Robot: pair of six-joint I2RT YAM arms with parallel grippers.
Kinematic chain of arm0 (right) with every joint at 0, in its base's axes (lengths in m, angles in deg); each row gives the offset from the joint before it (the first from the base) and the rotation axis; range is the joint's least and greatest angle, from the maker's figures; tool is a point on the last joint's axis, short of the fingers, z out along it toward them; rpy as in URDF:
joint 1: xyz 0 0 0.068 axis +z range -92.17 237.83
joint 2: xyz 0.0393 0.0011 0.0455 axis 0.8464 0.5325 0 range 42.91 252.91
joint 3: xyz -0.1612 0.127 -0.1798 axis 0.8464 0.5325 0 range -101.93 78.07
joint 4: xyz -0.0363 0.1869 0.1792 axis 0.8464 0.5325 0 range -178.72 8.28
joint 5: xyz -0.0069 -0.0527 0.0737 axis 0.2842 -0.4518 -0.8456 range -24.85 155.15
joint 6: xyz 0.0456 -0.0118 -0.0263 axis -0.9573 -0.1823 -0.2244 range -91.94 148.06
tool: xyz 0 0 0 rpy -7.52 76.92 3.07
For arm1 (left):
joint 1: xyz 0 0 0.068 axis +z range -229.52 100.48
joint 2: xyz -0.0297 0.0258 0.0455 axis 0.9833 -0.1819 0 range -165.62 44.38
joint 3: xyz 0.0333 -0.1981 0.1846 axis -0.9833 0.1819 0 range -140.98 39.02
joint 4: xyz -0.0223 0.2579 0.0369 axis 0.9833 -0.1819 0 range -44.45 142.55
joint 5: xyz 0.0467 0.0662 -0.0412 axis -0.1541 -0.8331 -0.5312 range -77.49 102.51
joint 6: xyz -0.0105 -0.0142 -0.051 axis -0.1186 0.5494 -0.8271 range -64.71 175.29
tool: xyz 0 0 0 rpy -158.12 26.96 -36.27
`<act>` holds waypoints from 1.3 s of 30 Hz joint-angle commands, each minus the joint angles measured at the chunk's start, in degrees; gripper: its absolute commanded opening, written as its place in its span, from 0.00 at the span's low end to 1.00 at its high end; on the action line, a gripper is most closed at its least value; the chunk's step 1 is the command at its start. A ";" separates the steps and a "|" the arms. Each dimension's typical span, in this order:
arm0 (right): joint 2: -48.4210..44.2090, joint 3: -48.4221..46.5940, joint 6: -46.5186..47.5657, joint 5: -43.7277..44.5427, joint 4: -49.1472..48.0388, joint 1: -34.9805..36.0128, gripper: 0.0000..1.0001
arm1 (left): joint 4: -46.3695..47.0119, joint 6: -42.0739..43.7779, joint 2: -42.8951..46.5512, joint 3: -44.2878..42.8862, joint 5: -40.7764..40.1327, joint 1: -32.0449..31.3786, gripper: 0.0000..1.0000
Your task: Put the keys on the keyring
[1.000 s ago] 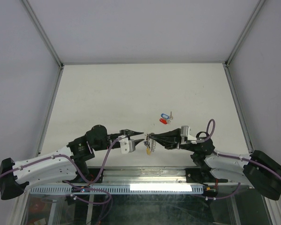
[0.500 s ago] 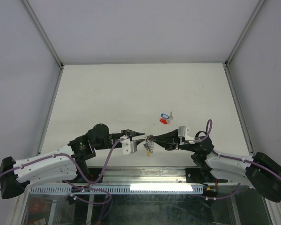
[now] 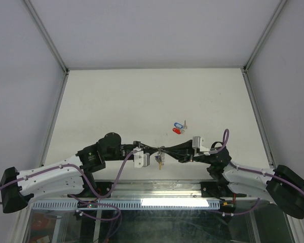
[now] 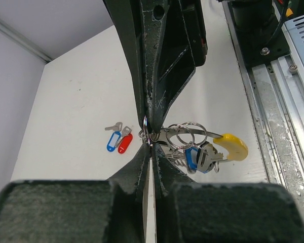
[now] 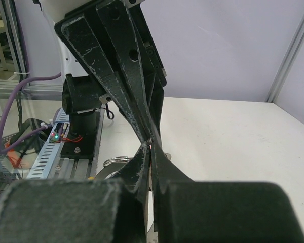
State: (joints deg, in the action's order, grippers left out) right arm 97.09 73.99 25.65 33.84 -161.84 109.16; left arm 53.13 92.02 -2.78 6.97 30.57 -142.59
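Observation:
The keyring hangs above the table's near edge between the two gripper tips. In the left wrist view its yellow arc shows, with silvery rings and a blue-tagged key on it. My left gripper is shut and pinches a small silvery ring of the bunch. My right gripper is shut on the same spot from the opposite side, tip to tip with the left. Two loose keys lie on the table further back, one with a blue tag and one with a red tag. They also show in the left wrist view.
A metal rail with wiring runs along the near table edge under both arms. Grey enclosure walls with aluminium posts bound the white table at the back and sides.
My left gripper has moved right and shut, so its tip now meets the right gripper's tip at the keyring. The right gripper and hanging bunch shifted slightly left.

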 commanded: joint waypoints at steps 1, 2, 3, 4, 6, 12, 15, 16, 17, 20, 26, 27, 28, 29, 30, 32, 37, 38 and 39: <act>-1.43 -2.23 0.93 -0.16 -3.01 -0.18 0.00 | -0.92 0.61 -0.95 -3.54 0.46 -0.56 0.00; -1.50 -2.25 0.99 -0.18 -2.95 -0.20 0.00 | -1.20 0.69 -1.21 -3.73 0.34 -0.56 0.00; -1.58 -2.21 1.01 -0.16 -2.84 -0.18 0.00 | -1.42 0.69 -1.33 -3.80 0.19 -0.56 0.00; -1.73 -2.17 1.01 -0.08 -2.82 -0.18 0.00 | -1.54 0.77 -1.29 -3.88 0.07 -0.56 0.00; -1.90 -2.04 1.01 0.07 -2.81 -0.18 0.00 | -1.81 0.92 -1.22 -3.88 -0.32 -0.56 0.00; -2.94 -1.69 0.39 1.39 -3.97 -0.18 0.00 | -2.53 1.50 -0.91 -3.70 -1.28 -0.57 0.00; -3.19 -1.91 -0.47 1.69 -4.98 -0.19 0.00 | -2.55 1.42 -1.02 -3.63 -1.23 -0.56 0.00; -3.06 -2.06 -0.82 1.76 -5.37 -0.18 0.00 | -2.39 1.37 -1.13 -3.63 -1.09 -0.56 0.00; -2.98 -2.19 -1.22 1.82 -5.84 -0.18 0.00 | -2.23 1.33 -1.25 -3.63 -0.91 -0.56 0.00; -2.09 -2.50 -1.92 2.31 -7.21 -0.18 0.00 | -1.46 1.08 -1.73 -3.79 0.18 -0.56 0.00; 0.61 -1.69 -3.09 6.02 -13.15 -0.13 0.00 | -0.72 0.67 -3.43 -4.41 1.65 -0.56 0.00; 0.93 -1.80 -3.12 6.20 -13.32 -0.22 0.00 | -0.67 0.58 -3.60 -4.45 1.79 -0.56 0.00; 1.15 -1.94 -3.12 6.20 -13.43 -0.18 0.00 | -0.60 0.50 -3.75 -4.55 2.06 -0.56 0.00; 1.40 -2.13 -3.19 6.18 -13.65 -0.22 0.00 | -0.52 0.45 -3.88 -4.55 2.33 -0.56 0.00; 1.65 -2.23 -3.21 6.24 -13.91 -0.18 0.00 | -0.35 0.36 -4.05 -4.67 2.50 -0.56 0.00; 2.10 -2.31 -3.13 6.58 -14.25 -0.18 0.00 | -0.13 0.36 -4.19 -4.74 2.82 -0.56 0.00; 2.03 -1.88 -2.13 8.94 -14.06 -0.18 0.00 | 0.03 0.27 -4.05 -4.60 2.85 -0.56 0.00; 1.74 -1.85 -1.87 9.51 -13.87 -0.18 0.00 | -0.06 0.23 -3.98 -4.44 2.73 -0.56 0.00; 1.54 -1.77 -1.70 10.01 -13.67 -0.18 0.00 | -0.08 0.19 -3.82 -4.35 2.64 -0.56 0.00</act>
State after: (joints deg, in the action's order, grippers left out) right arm 99.64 73.99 22.54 38.23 -168.02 109.09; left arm 52.43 92.61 -6.76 4.39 30.61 -142.55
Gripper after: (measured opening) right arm 0.007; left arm 0.003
